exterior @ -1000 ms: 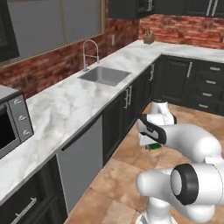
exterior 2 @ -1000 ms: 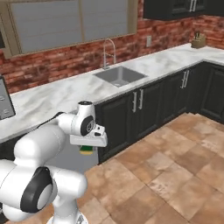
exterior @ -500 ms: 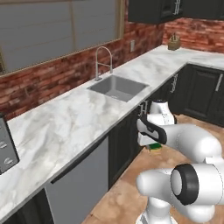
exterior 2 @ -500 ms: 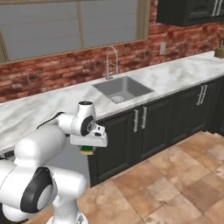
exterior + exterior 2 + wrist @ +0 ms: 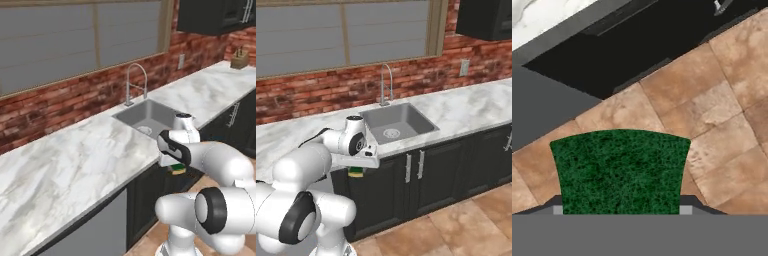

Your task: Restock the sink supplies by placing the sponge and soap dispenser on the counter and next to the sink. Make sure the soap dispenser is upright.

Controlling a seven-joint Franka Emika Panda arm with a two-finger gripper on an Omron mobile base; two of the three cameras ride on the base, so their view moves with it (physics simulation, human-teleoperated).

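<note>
My gripper (image 5: 176, 167) points down in front of the dark cabinets, below the counter's edge, shut on the sponge (image 5: 178, 169). The sponge's yellow and green edge pokes out under the hand (image 5: 356, 172). In the hand view its dark green scouring face (image 5: 619, 172) hangs over the tile floor. The steel sink (image 5: 149, 118) with its arched faucet (image 5: 135, 82) sits in the marble counter (image 5: 75, 160), just beyond and above the hand. From the right, the sink (image 5: 397, 123) lies right of the hand. The soap dispenser is out of view.
A knife block (image 5: 239, 59) stands far right on the counter. Dark base cabinets (image 5: 436, 175) run under the worktop, with tan tile floor (image 5: 466, 230) in front. Red brick and windows back the counter; a wall outlet (image 5: 464, 67) is right of the sink.
The base has driven along the counter, so both base views have shifted and the sink now stands close ahead. The arm keeps its pose with the sponge still held.
</note>
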